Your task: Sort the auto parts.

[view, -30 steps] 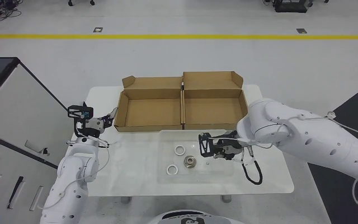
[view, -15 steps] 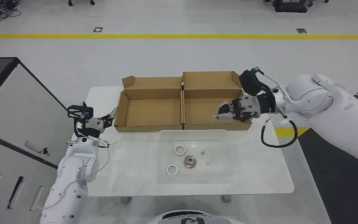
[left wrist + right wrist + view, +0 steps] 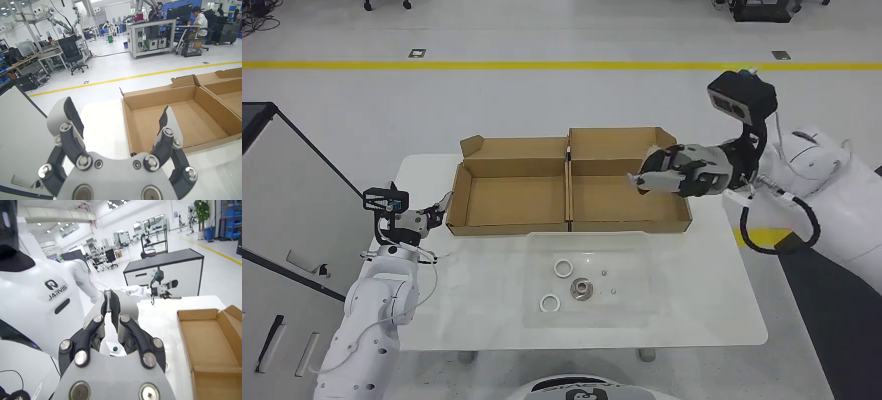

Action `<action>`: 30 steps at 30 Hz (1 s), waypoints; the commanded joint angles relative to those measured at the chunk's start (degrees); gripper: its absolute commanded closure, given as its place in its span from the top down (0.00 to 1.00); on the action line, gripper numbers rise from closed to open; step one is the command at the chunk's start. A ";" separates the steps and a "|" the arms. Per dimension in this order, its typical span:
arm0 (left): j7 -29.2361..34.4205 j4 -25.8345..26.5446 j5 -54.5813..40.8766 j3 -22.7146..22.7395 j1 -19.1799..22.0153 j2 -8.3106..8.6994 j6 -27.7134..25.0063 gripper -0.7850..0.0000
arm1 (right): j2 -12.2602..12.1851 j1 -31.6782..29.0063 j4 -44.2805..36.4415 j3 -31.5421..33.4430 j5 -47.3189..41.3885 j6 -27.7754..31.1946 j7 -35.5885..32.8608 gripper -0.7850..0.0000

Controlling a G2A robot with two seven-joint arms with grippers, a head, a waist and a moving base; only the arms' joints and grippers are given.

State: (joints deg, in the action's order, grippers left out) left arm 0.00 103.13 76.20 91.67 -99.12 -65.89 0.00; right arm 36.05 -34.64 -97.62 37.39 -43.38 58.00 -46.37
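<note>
Two open cardboard boxes stand side by side at the table's back, the left box point(image 3: 510, 202) and the right box point(image 3: 622, 198). My right gripper point(image 3: 636, 182) hovers high over the table in front of the right box, shut on a threaded metal bolt point(image 3: 108, 303) that stands up between its pads. My left gripper point(image 3: 438, 212) hangs open and empty just off the left box's outer wall point(image 3: 130, 132). Loose parts lie on the table in front of the boxes: two white rings point(image 3: 563, 268) point(image 3: 550, 302), a metal flanged piece point(image 3: 582, 290) and two tiny bits point(image 3: 614, 291).
The white table point(image 3: 712, 300) has bare room to the right and front of the parts. A grey cabinet point(image 3: 282, 190) stands off the table's left side. In the right wrist view the left gripper point(image 3: 171, 289) shows farther off, beyond the cardboard box point(image 3: 208, 336).
My right arm has lifted from the loose parts on the table and turned, so its gripper is now high over the table in front of the right box. The left arm has stayed still.
</note>
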 commanded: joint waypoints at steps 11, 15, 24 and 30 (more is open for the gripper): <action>0.00 0.00 0.00 0.00 0.00 0.00 0.00 1.00 | 4.87 -1.38 -7.58 7.54 -9.02 0.00 0.06 0.00; 0.00 0.00 0.00 0.00 0.00 0.00 0.00 1.00 | 6.44 -1.67 -10.03 9.32 -11.49 0.00 0.06 0.00; 0.00 0.00 0.00 0.00 0.00 0.00 0.00 1.00 | 8.71 -1.37 -13.09 9.94 -12.66 0.00 0.06 0.00; 0.00 0.00 0.00 0.00 0.00 0.00 0.00 1.00 | 8.71 -1.37 -13.09 9.94 -12.66 0.00 0.06 0.00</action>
State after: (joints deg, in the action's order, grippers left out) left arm 0.00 103.13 76.20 91.67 -99.12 -65.89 0.00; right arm 44.76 -36.01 -110.71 47.32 -56.04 58.00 -46.31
